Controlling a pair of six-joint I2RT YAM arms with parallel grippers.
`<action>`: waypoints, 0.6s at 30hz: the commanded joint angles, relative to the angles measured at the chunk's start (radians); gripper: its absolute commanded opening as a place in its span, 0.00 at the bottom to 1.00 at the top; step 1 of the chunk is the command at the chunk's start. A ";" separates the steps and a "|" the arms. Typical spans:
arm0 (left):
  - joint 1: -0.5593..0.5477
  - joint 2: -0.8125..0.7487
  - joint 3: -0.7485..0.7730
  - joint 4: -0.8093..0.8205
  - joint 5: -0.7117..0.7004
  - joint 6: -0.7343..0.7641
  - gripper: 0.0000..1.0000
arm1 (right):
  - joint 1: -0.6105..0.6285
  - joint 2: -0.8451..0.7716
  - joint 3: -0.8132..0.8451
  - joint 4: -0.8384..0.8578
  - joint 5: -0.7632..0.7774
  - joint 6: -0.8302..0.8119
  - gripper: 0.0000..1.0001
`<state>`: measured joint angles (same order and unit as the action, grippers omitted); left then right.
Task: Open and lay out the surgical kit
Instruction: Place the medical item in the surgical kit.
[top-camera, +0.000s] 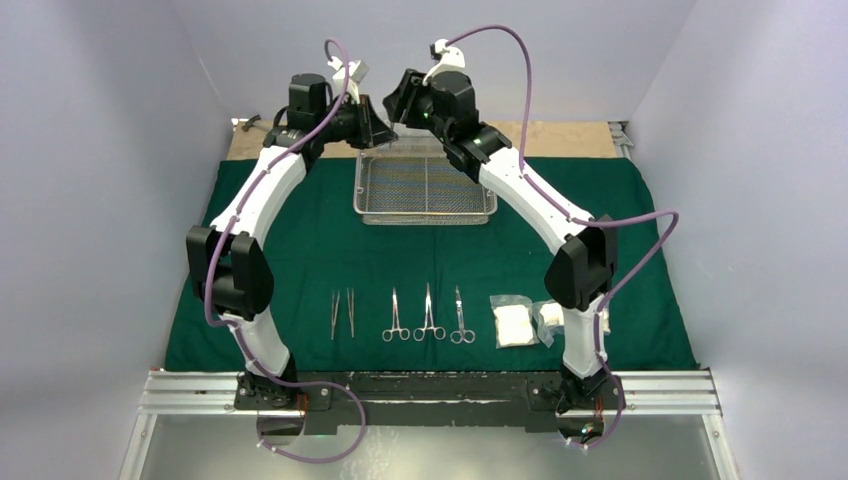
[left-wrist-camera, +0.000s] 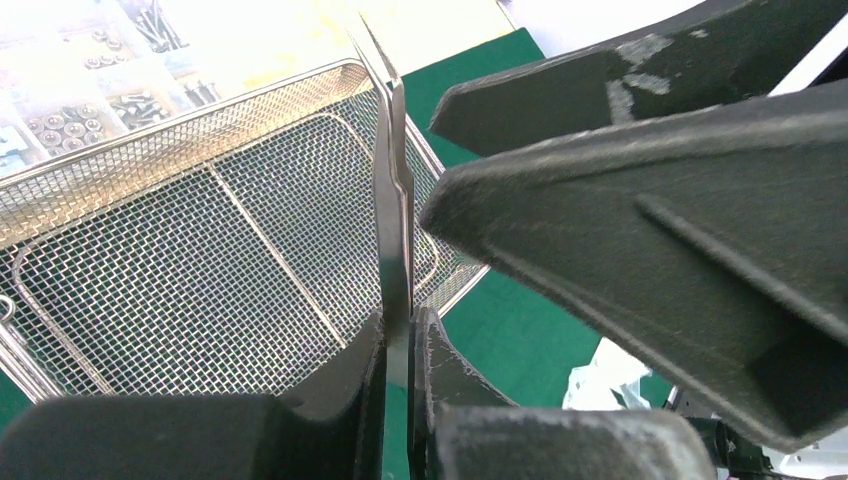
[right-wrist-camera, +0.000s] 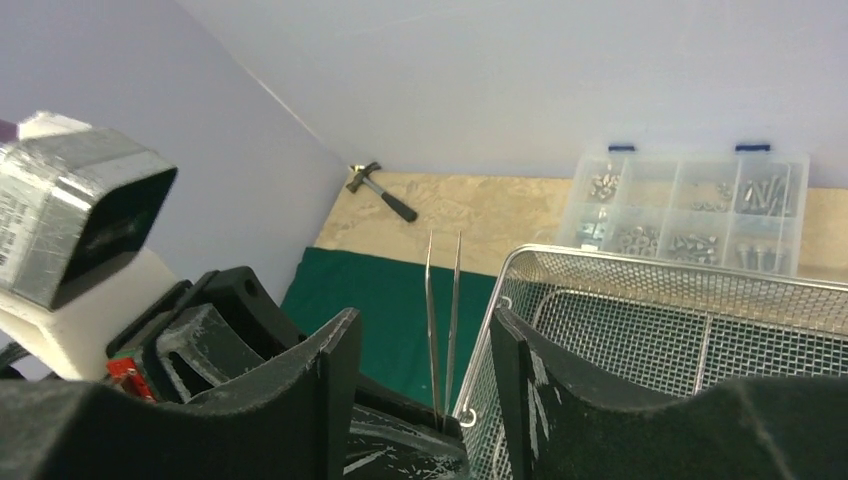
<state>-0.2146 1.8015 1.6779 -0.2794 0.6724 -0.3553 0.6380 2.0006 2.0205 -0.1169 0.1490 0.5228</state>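
My left gripper (left-wrist-camera: 400, 330) is shut on a pair of steel tweezers (left-wrist-camera: 395, 200), which stand up from its fingers beside the wire-mesh tray (left-wrist-camera: 200, 260). My right gripper (right-wrist-camera: 425, 330) is open, its two fingers on either side of the tweezers (right-wrist-camera: 443, 310) without touching them. In the top view both grippers, left (top-camera: 378, 122) and right (top-camera: 403, 103), meet above the tray's (top-camera: 425, 215) far left corner. On the green cloth (top-camera: 300, 250) lie two tweezers (top-camera: 343, 312), three scissors-like instruments (top-camera: 428, 315) and gauze packets (top-camera: 515, 322).
A clear compartment box (right-wrist-camera: 690, 205) of screws stands behind the tray on the bare wooden strip. A small hammer (right-wrist-camera: 382, 192) lies at the far left corner by the wall. Walls close in the left, right and back.
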 joint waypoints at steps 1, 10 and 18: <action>0.000 -0.061 0.037 0.021 0.024 0.023 0.00 | 0.004 0.025 0.020 -0.038 -0.038 0.016 0.52; -0.001 -0.071 0.023 0.032 0.048 0.028 0.00 | 0.005 0.060 0.082 -0.044 -0.039 0.017 0.32; 0.000 -0.067 0.023 0.032 0.043 0.027 0.00 | 0.004 0.042 0.075 -0.024 -0.019 0.011 0.37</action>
<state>-0.2119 1.7802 1.6775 -0.2962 0.6846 -0.3470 0.6415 2.0838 2.0605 -0.1562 0.1123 0.5411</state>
